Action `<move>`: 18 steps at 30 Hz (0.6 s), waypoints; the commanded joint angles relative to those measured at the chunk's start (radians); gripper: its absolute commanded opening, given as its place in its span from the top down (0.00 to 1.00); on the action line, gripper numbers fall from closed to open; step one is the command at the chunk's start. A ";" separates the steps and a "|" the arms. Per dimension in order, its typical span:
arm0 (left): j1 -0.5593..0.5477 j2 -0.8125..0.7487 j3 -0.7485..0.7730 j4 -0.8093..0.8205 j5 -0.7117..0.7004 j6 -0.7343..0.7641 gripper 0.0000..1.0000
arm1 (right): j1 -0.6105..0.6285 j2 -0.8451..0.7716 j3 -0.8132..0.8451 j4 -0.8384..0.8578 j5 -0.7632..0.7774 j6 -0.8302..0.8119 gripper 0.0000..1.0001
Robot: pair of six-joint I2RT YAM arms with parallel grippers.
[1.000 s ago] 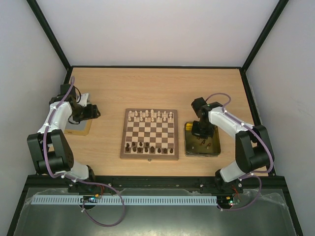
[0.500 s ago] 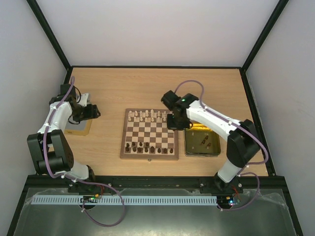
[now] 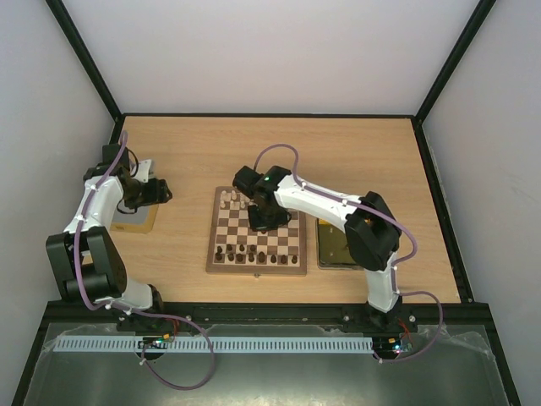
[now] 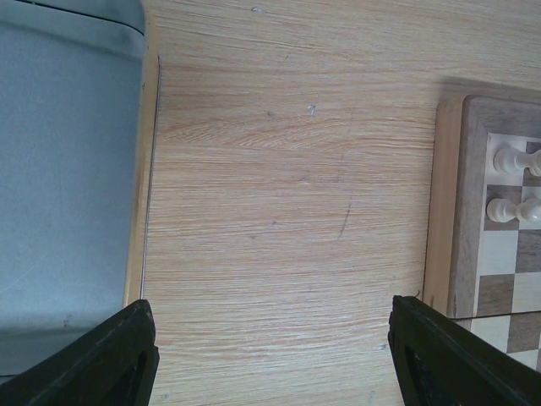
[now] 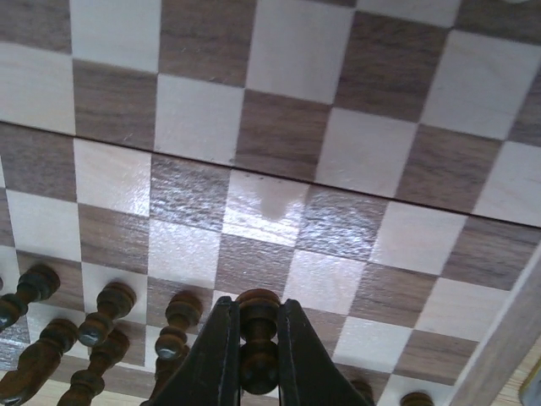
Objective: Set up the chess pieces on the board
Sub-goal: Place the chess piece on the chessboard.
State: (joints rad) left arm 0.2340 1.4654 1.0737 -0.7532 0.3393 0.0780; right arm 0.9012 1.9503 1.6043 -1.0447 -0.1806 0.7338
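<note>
Piece (image 5: pixel 258 355) carried from tray (image 3: pixel 330 252) to board (image 3: pixel 232 235)
The right claw (image 5: pixel 256 315), pinched on the dark piece, has swung from the tray to above the board's middle, so placing should come next; the left claw (image 4: pixel 270 359) waits wide over the counter (image 4: pixel 279 186).

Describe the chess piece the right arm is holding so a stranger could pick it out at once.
Find the chessboard in the middle of the wooden table, where the right arm reaches across it. Its gripper pinches one dark brown piece by the stem. Unlike the other dark pieces standing free nearby, it alone sits between black fingers.
</note>
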 commanded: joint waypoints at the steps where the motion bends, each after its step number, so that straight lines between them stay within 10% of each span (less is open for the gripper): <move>1: -0.003 -0.032 -0.012 -0.005 0.004 -0.003 0.25 | 0.031 0.026 0.029 -0.034 -0.007 0.003 0.98; 18: -0.003 -0.035 -0.015 -0.002 0.007 -0.004 0.25 | 0.076 0.032 -0.074 0.008 -0.037 0.012 0.98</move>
State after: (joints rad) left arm 0.2340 1.4551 1.0698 -0.7513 0.3397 0.0780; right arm 0.9657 1.9732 1.5604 -1.0382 -0.2157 0.7341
